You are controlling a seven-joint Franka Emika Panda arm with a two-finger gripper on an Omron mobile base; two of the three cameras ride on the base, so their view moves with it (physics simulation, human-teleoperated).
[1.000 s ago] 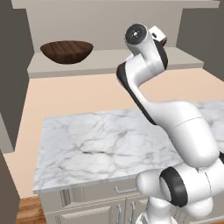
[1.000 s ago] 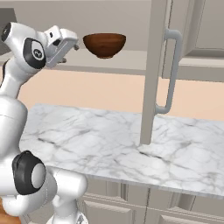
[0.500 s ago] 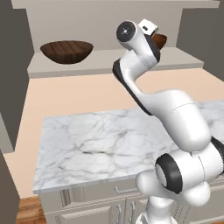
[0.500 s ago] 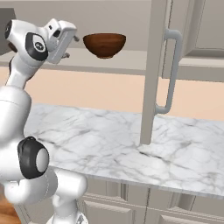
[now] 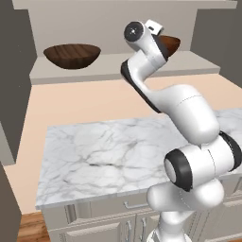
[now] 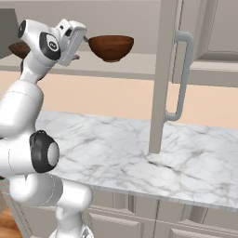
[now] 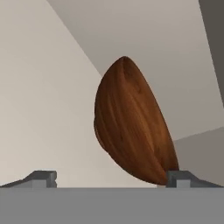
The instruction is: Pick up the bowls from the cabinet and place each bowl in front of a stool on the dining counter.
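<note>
1. Just short of the redder bowl [image 7: 131, 127], the fingers [image 7: 43, 177] stand spread wide with nothing between them; in the hand view one tip sits at the bowl's lower edge and the other well off to its side.
2. The gripper [image 6: 80, 41] is rolled, so the bowl looks tipped on edge in the hand view; from the right base view it in fact sits upright on the cabinet shelf [image 6: 121, 69].
3. To do this reach well, I would judge that the hand should shift sideways until the bowl's rim lies between the two tips, one inside the wall and one outside, before any closing.
4. Pinching the rim rather than spanning the whole body looks the safer choice, since the body seems broad against the gap.
5. Farther from the redder bowl along the same shelf rests the wide shallow bowl [image 5: 72, 55], untouched.
6. On the other side of the redder bowl, the cabinet door [image 6: 163, 79] hangs open with its bar handle [image 6: 182, 76]; keep the wrist clear of it.
7. Below the redder bowl lies a marble countertop [image 5: 104, 156]; lift straight off the shelf before backing out over it.
</note>
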